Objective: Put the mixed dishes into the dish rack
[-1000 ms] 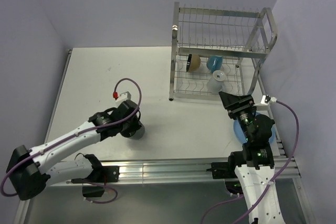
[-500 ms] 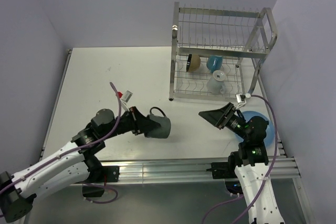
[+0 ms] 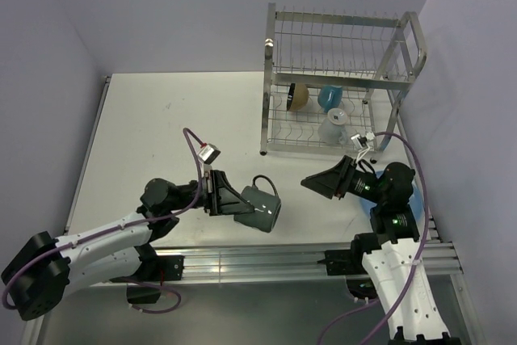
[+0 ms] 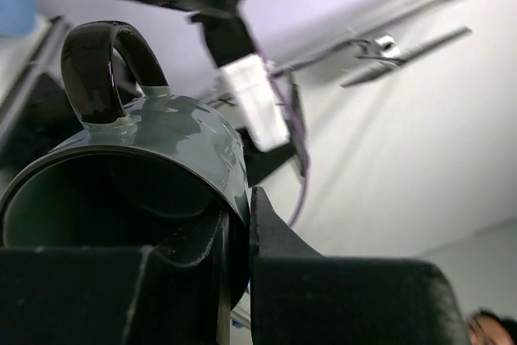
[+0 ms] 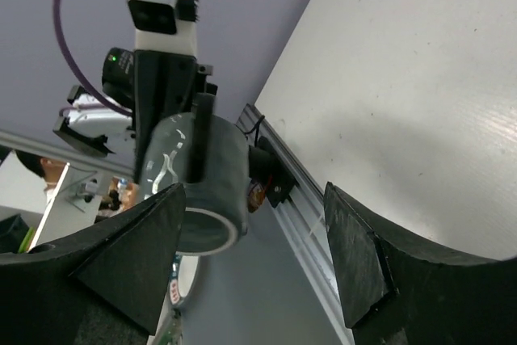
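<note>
My left gripper (image 3: 236, 202) is shut on the wall of the dark grey-black mug (image 3: 262, 208) and holds it on its side above the table's front, handle up (image 4: 105, 70). In the left wrist view one finger is inside the mug (image 4: 161, 139) and one is outside. My right gripper (image 3: 320, 183) is open and empty, pointing left at the mug from a short gap; its view shows the mug (image 5: 208, 185) between its spread fingers (image 5: 355, 260). The dish rack (image 3: 339, 78) stands at the back right. Its lower tier holds the bowl (image 3: 297, 96), the light blue mug (image 3: 329, 97) and the white mug (image 3: 334, 125).
The light blue plate (image 3: 417, 197) lies on the table at the right, mostly hidden under my right arm. The rack's upper tier (image 3: 335, 42) is bare wire. An aluminium rail (image 3: 266, 262) runs along the near table edge. Walls close the left, back and right sides.
My left gripper lifted the dark mug off the table and carried it right, tipping it sideways. My right gripper swung left from above the plate to face the mug.
</note>
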